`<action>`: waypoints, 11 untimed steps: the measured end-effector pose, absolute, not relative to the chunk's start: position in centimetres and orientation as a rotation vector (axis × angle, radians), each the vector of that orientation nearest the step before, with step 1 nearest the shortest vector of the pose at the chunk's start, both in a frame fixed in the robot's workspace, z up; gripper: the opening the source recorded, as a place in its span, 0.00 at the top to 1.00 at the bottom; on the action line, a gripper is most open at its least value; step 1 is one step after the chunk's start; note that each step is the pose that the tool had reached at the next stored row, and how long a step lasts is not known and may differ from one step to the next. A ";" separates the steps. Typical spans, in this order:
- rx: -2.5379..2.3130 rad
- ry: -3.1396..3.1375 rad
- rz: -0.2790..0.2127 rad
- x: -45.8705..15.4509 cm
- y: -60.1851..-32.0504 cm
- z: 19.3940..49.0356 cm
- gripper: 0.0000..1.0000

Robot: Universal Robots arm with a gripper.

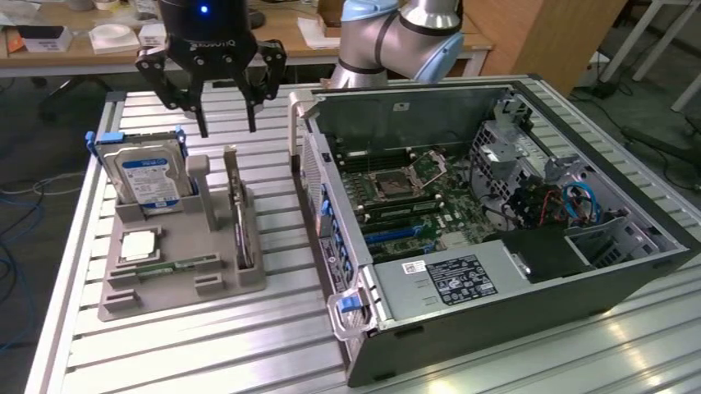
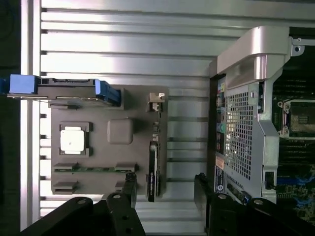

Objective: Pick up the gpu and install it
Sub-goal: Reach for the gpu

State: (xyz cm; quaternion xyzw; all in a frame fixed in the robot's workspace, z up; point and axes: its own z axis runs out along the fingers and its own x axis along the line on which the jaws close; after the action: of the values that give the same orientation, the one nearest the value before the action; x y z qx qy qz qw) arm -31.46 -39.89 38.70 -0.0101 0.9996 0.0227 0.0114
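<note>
Above the grey plastic tray (image 1: 180,242) on the ribbed aluminium bench (image 1: 274,328), the black tool (image 1: 226,123) hangs wide and empty.
Thin dark gpu card (image 1: 233,209) stands on edge in its tray slot; an off-line descent could tip it or strike the blue-labelled silver hard drive (image 1: 148,176). Pale-blue arm (image 1: 383,37) points the tool straight down.

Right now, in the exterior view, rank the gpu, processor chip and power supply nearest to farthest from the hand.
1. gpu, standing on edge in the tray, below the hand.
2. processor chip, flat on the tray, toward the exterior view's left.
3. power supply, inside the open case, on the exterior view's right.
</note>
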 end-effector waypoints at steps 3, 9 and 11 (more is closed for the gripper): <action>-0.072 3.119 0.071 -31.5 -39.9 38.3 0.41; -0.081 3.120 0.072 -31.7 -40.2 37.2 0.41; -0.081 3.120 0.072 -31.7 -40.3 36.9 0.41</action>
State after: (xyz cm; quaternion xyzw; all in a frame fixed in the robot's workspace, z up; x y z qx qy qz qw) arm -31.69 -40.29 36.87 -0.0259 0.9994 0.0229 0.0100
